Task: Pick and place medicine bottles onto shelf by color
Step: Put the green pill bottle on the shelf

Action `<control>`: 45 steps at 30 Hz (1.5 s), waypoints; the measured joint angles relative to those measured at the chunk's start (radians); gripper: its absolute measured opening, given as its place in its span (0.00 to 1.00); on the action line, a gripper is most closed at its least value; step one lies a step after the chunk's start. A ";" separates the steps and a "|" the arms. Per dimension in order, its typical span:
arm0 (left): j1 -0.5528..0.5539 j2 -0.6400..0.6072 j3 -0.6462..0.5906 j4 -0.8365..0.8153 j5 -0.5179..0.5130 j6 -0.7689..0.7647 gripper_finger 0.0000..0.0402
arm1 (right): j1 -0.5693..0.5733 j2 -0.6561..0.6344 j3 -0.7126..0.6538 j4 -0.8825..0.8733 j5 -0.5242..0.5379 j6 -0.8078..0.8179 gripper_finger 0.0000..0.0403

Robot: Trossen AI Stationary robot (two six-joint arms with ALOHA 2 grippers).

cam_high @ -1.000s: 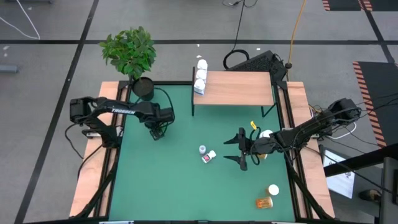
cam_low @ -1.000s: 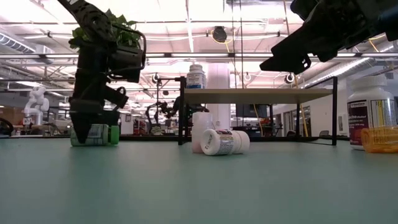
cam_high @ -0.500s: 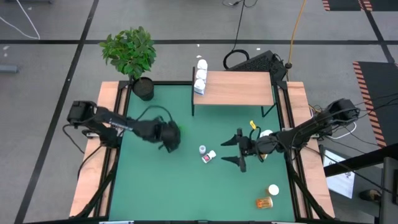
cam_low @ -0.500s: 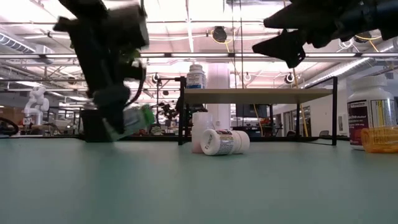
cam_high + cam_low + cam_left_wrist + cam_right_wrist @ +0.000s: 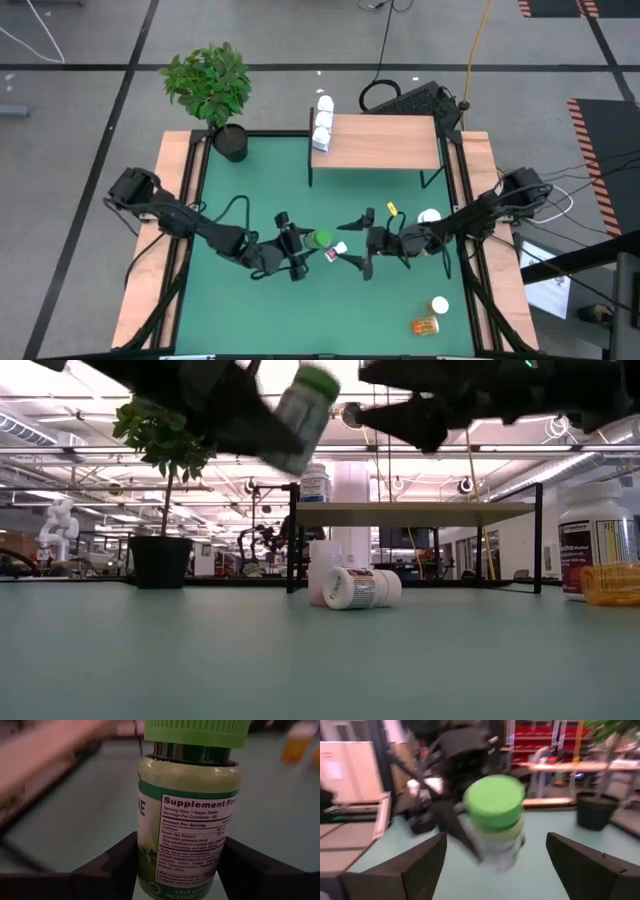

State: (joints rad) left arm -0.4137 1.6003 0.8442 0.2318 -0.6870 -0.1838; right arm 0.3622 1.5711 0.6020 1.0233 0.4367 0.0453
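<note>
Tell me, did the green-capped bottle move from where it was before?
Yes. The left gripper lifted the green-capped bottle off the mat, away from the plant pot, toward the open right gripper.

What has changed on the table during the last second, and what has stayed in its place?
The left gripper lifted the green-capped bottle from near the plant pot and carried it to mid-mat, cap toward the right gripper. That gripper, open, moved left to meet it. The two white bottles on the mat, those on the shelf and the amber bottle stayed put.
</note>
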 joint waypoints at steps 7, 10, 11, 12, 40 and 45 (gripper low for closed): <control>0.002 0.093 -0.001 0.194 -0.033 0.111 0.56 | -0.001 0.053 0.086 -0.001 0.033 -0.025 0.86; 0.007 0.102 -0.001 0.213 -0.045 0.127 0.56 | 0.000 0.073 0.094 -0.004 0.033 -0.056 0.83; 0.008 0.102 -0.001 0.217 -0.047 0.128 0.56 | 0.000 0.079 0.094 -0.005 0.034 -0.060 0.81; 0.009 0.102 -0.001 0.223 -0.047 0.131 0.56 | 0.000 0.081 0.094 -0.005 0.035 -0.062 0.79; 0.011 0.101 -0.002 0.322 0.491 0.057 0.91 | -0.109 -0.058 0.094 -0.249 -0.805 0.004 0.48; 0.037 0.153 0.000 0.500 0.682 0.067 0.94 | -0.114 -0.058 0.094 -0.247 -0.935 -0.067 0.48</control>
State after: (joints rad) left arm -0.3770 1.7538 0.8444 0.7323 -0.0046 -0.1172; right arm 0.2485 1.5135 0.6956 0.7768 -0.4986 -0.0216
